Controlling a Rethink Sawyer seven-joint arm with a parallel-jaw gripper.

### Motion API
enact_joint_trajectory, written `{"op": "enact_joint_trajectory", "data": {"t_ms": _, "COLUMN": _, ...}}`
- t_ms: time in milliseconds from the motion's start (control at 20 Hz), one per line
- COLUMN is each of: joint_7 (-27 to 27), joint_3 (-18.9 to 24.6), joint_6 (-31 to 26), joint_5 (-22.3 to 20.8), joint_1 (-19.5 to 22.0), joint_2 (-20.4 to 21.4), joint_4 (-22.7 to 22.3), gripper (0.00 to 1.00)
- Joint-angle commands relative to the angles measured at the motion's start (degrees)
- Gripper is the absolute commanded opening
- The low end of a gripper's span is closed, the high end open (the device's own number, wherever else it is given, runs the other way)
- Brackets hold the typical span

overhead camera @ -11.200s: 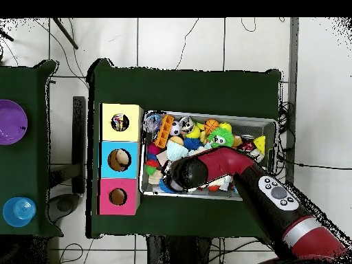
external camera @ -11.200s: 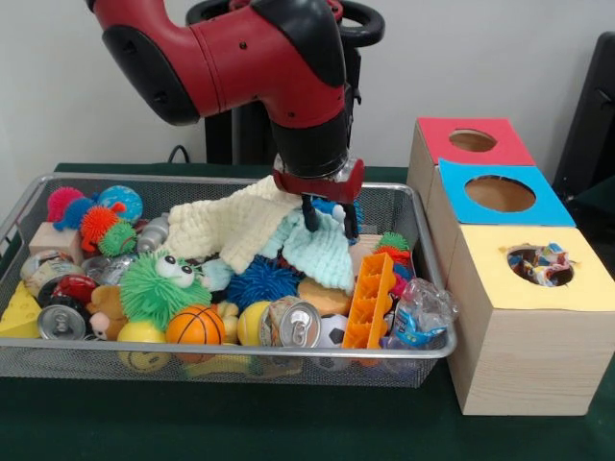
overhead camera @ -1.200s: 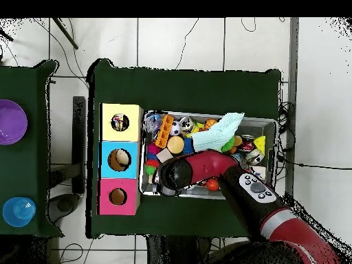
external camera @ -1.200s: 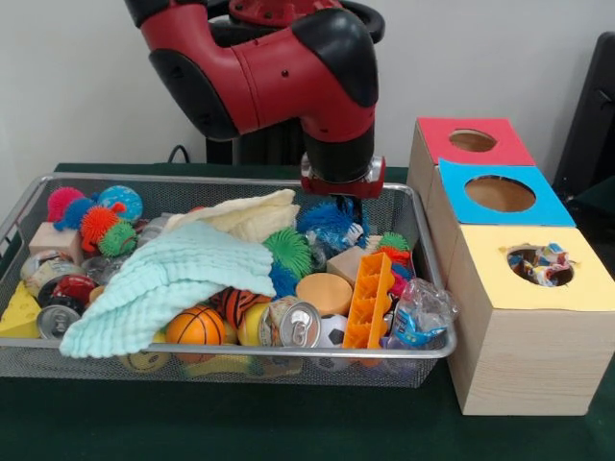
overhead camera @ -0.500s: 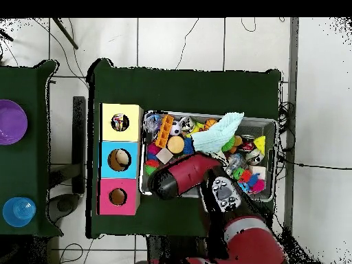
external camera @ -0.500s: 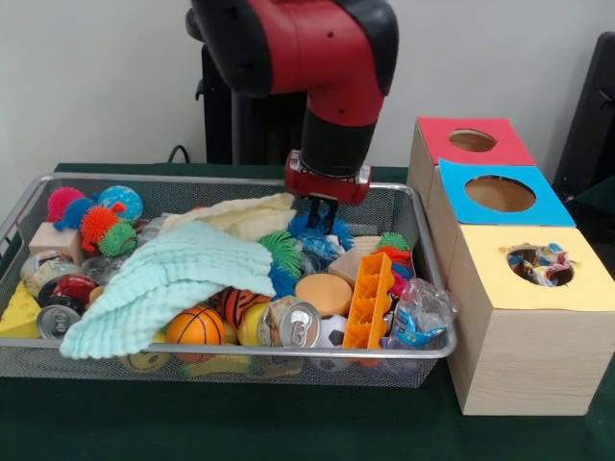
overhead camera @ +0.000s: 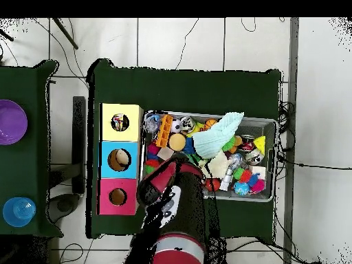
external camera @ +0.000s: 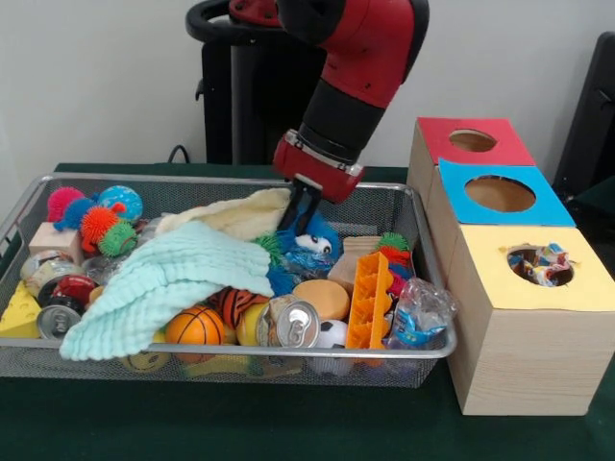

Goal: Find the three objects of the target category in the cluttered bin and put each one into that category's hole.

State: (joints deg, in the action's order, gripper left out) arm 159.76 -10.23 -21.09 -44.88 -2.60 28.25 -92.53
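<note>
The wire-mesh bin (external camera: 240, 179) is full of toys; it also shows in the overhead view (overhead camera: 269, 122). My gripper (external camera: 301, 213) reaches down, tilted, into the bin's back middle, onto a blue fuzzy thing with a white patch (external camera: 313, 240), beside a pale-yellow cloth (external camera: 235, 216). A multicoloured plastic wrapper sticks out of the hole in the yellow-topped box (external camera: 548, 293). In the overhead view my arm (overhead camera: 172, 189) hides the gripper; the yellow box's hole (overhead camera: 119, 123) shows something inside.
A mint cloth (external camera: 163, 280) is draped over the toys at the left. A blue-topped box (external camera: 500, 195) and a red-topped box (external camera: 473, 140) stand behind the yellow one. An orange block (external camera: 370, 300), a can (external camera: 293, 325) and a basketball (external camera: 195, 327) lie near the front rim.
The mint cloth has been moved from the middle to the left, over the green toy. In the last half second my arm tilted and the gripper shifted slightly left in the front view.
</note>
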Motion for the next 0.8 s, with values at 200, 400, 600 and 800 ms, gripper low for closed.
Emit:
{"op": "enact_joint_trajectory", "data": {"t_ms": 200, "joint_7": 27.9, "joint_3": -20.5, "joint_6": 9.6, "joint_5": 1.9, "joint_1": -4.5, "joint_2": -7.5, "joint_4": 13.5, "gripper": 0.0}}
{"op": "enact_joint_trajectory", "data": {"t_ms": 400, "joint_7": 28.0, "joint_3": -22.7, "joint_6": 10.9, "joint_5": 4.3, "joint_1": -5.4, "joint_2": -9.0, "joint_4": 13.9, "gripper": 0.0}}
{"op": "enact_joint_trajectory", "data": {"t_ms": 600, "joint_7": 26.8, "joint_3": -24.2, "joint_6": 11.9, "joint_5": 6.9, "joint_1": -5.9, "joint_2": -9.9, "joint_4": 13.7, "gripper": 0.0}}
{"op": "enact_joint_trajectory", "data": {"t_ms": 800, "joint_7": 24.5, "joint_3": -24.8, "joint_6": 12.9, "joint_5": 9.4, "joint_1": -5.9, "joint_2": -10.4, "joint_4": 13.6, "gripper": 0.0}}
